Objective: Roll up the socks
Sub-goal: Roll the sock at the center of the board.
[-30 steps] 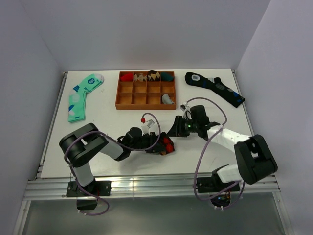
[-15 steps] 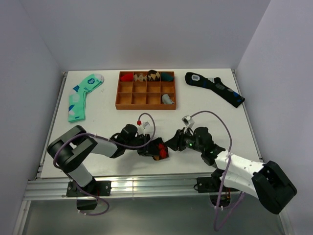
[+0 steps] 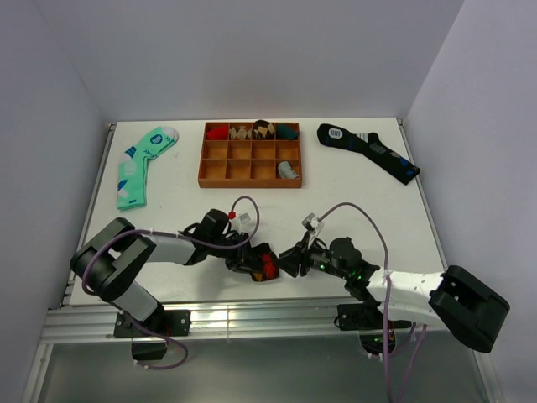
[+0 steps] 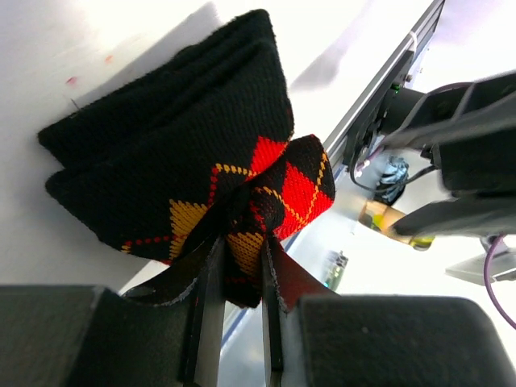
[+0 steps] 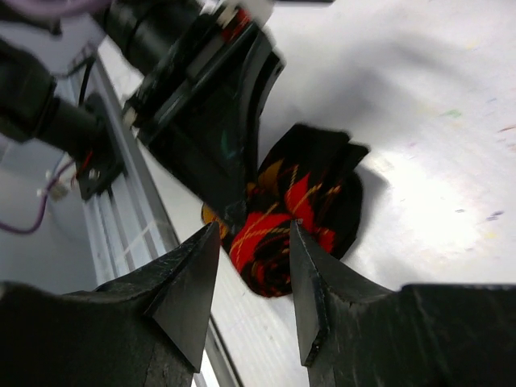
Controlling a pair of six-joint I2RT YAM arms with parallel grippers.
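Socks (image 3: 265, 267) have slid toward the near edge, bundled, left gripper (image 4: 239, 270) clamped on them, right gripper (image 5: 254, 234) following with jaws apart, so the roll looks nearly done.

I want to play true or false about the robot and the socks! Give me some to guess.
1. The left gripper pinches the argyle sock. True.
2. The green sock lies inside the tray. False: it lies flat on the table, left of the tray.
3. The right gripper has its jaws open. True.
4. The navy sock lies left of the tray. False: it lies to the right of the tray.
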